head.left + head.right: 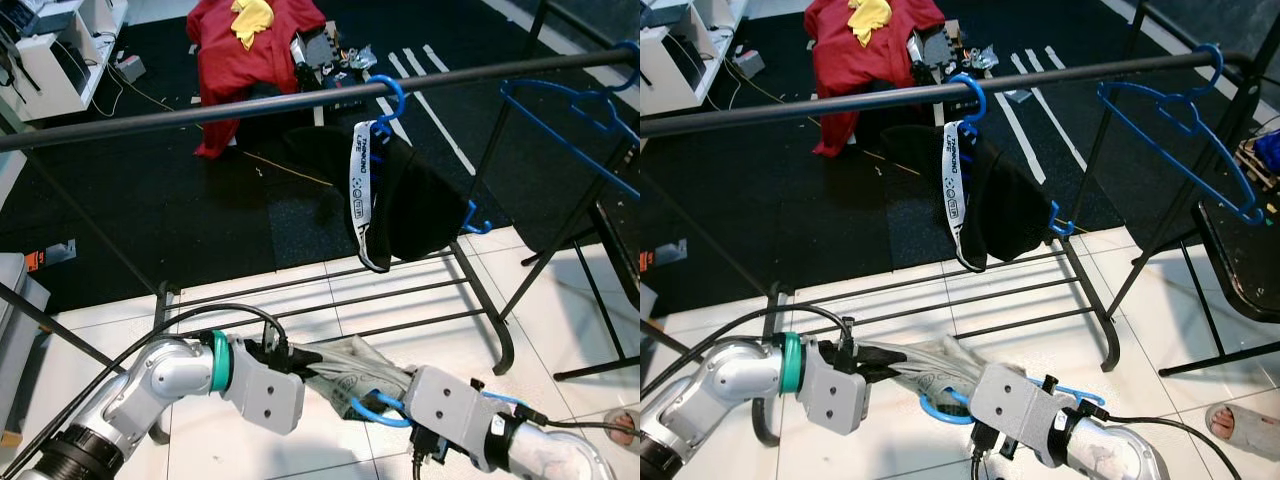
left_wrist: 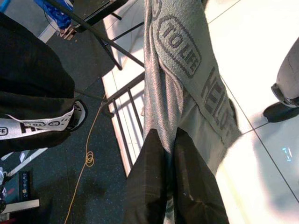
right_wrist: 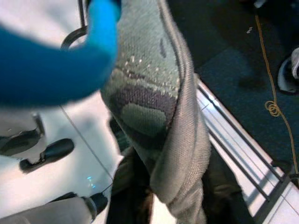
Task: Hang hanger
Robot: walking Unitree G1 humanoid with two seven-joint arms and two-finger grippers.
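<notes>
Your left gripper (image 1: 318,362) sits low over the tiled floor (image 1: 330,300), well below the rail (image 1: 200,110), and its fingers (image 2: 154,186) are pinched shut on one end of the grey cloth (image 1: 350,365); in the left wrist view the printed fabric runs straight out from between them. The cloth stretches across to your right gripper (image 1: 395,395), which is just beside the left one and has the other end between its fingers, close to the blue hanger (image 1: 375,408). The right wrist view shows the cloth bunched between the right fingers (image 3: 224,186) and the blue plastic blurred close to the lens, though which of the two that side truly pinches, if either, is hard to tell. On the rail, near the middle, one blue hanger already carries a black garment (image 1: 400,205) with a white strap; toward the right end an empty hanger (image 1: 560,130) hangs. So the hanging itself is not yet done: you are, by my judgement, still dressing the hanger, and the lift to the rail and the hooking remain.
</notes>
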